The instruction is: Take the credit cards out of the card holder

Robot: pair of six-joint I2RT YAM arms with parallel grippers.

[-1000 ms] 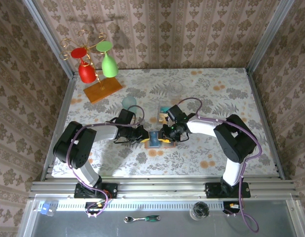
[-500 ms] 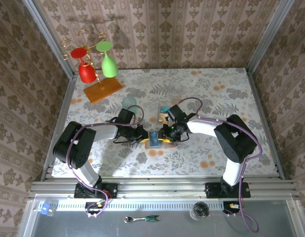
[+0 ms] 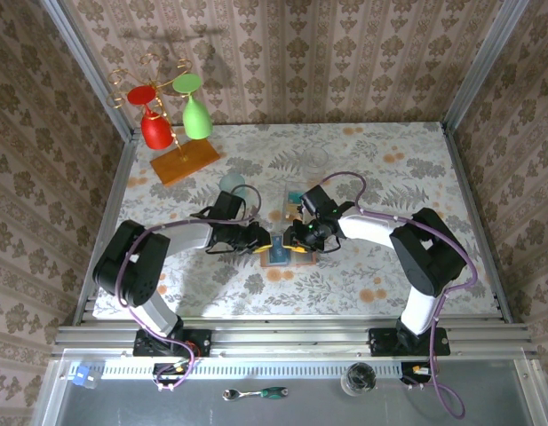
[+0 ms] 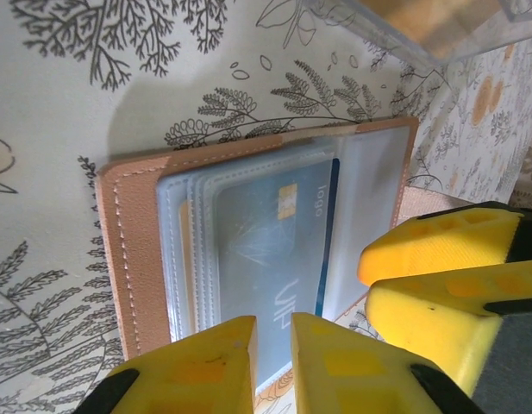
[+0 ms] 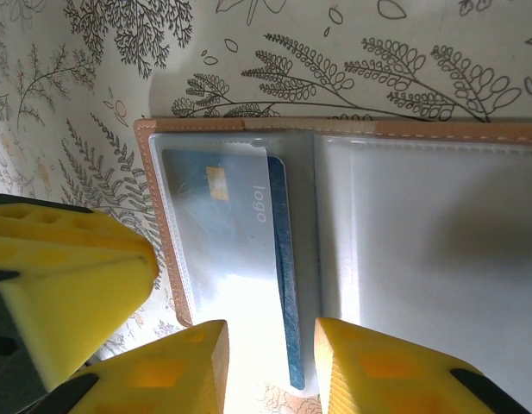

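The card holder (image 3: 278,256) lies open and flat on the table between my two grippers. Its brown border (image 4: 128,250) frames clear pockets holding a blue credit card (image 4: 266,241). My left gripper (image 4: 272,332) hovers at the holder's near edge, open by a narrow gap, with nothing pinched. My right gripper (image 5: 270,341) stands open on either side of a dark blue card edge (image 5: 283,285) that sticks out of the pocket, touching neither finger. The holder's border (image 5: 421,129) runs along the top there. Each gripper's yellow fingers (image 4: 438,267) show beside the other's.
A clear plastic box (image 3: 294,202) sits just behind the holder, close to both wrists. A rack on an orange wooden base (image 3: 185,162) holds a red and a green glass at the far left. A round teal lid (image 3: 232,185) and a clear glass (image 3: 316,160) lie behind.
My left gripper's jaws have parted slightly and it has risen slightly. The right gripper and the holder have barely moved.
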